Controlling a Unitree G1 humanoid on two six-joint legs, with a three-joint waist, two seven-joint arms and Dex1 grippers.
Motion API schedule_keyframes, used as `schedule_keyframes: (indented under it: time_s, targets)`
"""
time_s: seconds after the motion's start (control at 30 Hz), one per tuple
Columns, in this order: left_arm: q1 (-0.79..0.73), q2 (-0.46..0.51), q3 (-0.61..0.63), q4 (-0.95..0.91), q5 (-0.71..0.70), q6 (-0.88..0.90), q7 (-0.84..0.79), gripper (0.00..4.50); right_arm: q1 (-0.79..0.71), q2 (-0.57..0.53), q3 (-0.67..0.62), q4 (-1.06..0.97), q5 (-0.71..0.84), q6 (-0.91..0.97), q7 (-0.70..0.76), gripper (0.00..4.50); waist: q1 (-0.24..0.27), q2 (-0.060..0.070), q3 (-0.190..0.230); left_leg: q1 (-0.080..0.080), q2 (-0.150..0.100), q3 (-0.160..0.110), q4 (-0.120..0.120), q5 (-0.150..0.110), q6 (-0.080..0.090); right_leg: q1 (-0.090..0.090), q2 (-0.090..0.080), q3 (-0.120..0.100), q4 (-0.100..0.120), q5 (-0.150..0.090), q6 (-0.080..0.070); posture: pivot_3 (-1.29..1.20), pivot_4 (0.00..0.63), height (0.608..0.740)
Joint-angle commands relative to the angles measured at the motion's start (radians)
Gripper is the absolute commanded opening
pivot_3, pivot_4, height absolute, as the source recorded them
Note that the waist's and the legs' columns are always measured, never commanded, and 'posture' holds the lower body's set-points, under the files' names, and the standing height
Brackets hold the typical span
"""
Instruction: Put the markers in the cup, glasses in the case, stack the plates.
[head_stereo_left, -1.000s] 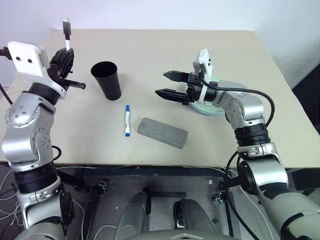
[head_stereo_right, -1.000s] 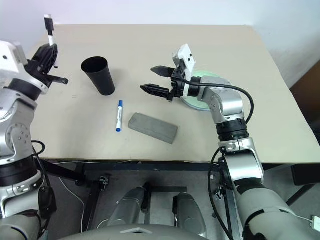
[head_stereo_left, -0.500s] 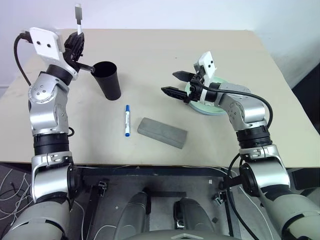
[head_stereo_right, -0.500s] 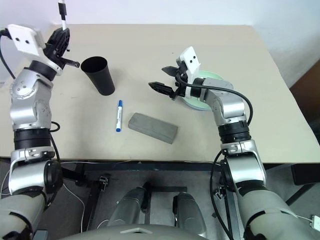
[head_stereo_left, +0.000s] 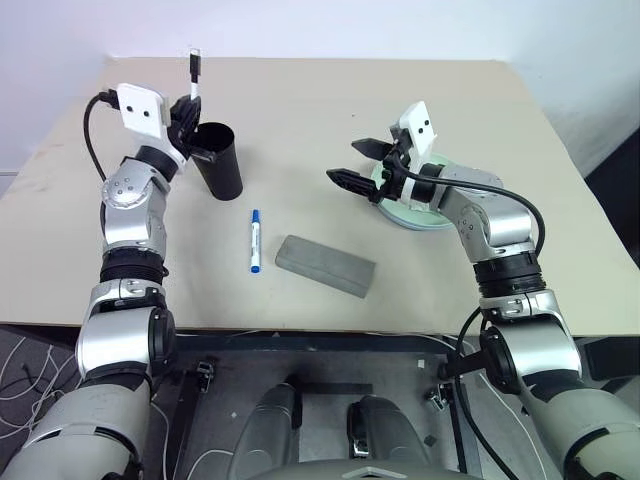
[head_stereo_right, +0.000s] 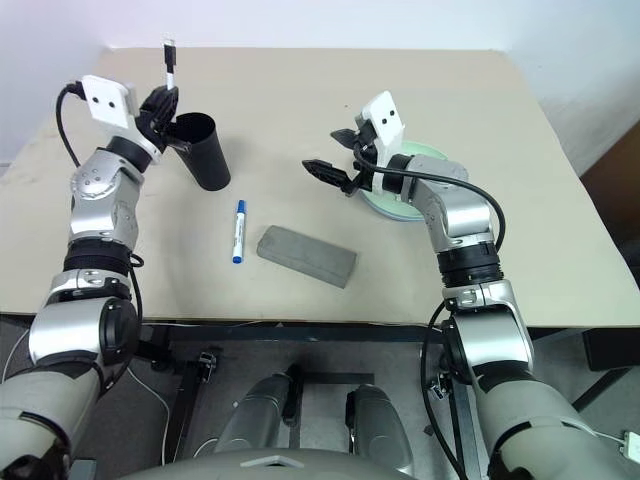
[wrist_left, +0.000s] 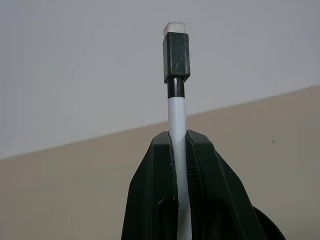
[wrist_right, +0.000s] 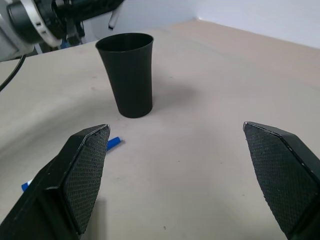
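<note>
So far no marker is in the tall tapered matte black plastic cup (head_stereo_left: 215, 158): the left gripper (head_stereo_left: 187, 102) pinches the slim white marker with black ends (head_stereo_left: 193, 72) upright at the cup's rim, while the blue-capped white marker (head_stereo_left: 254, 241) lies on the beige tabletop (head_stereo_left: 330, 110) between the cup and the shut grey frosted case (head_stereo_left: 324, 265). By the stacked mint plates (head_stereo_left: 420, 213), the right gripper (head_stereo_left: 360, 165) is spread and empty. No writing is readable.

Bare tabletop (head_stereo_left: 330, 110) open behind and between the arms, black cup (head_stereo_left: 216, 160) upright at left, blue-capped marker (head_stereo_left: 254, 241) and grey case (head_stereo_left: 324, 265) lying near the front edge
</note>
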Motion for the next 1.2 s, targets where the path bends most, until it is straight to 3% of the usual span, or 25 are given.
schedule_keyframes:
  time_s: [0.03, 1.2]
  targets:
    - [-0.037, 0.005, 0.011, 0.006, -0.01, -0.023, -0.005, 0.0, -0.011, -0.009, -0.017, -0.027, -0.005, -0.023, -0.01, 4.48, 0.0, 0.0, 0.0, 0.0, 0.0, 0.0, 0.0, 0.0, 0.0, 0.0, 0.0, 0.0, 0.0, 0.0, 0.0, 0.0, 0.15, 0.727]
    - [0.009, 0.004, 0.011, -0.007, -0.025, 0.031, -0.014, 0.0, -0.002, -0.018, 0.014, -0.021, -0.035, -0.046, 0.044, 4.48, 0.0, 0.0, 0.0, 0.0, 0.0, 0.0, 0.001, 0.001, 0.001, 0.0, 0.0, 0.0, 0.001, 0.001, 0.0, 0.0, 0.15, 0.727]
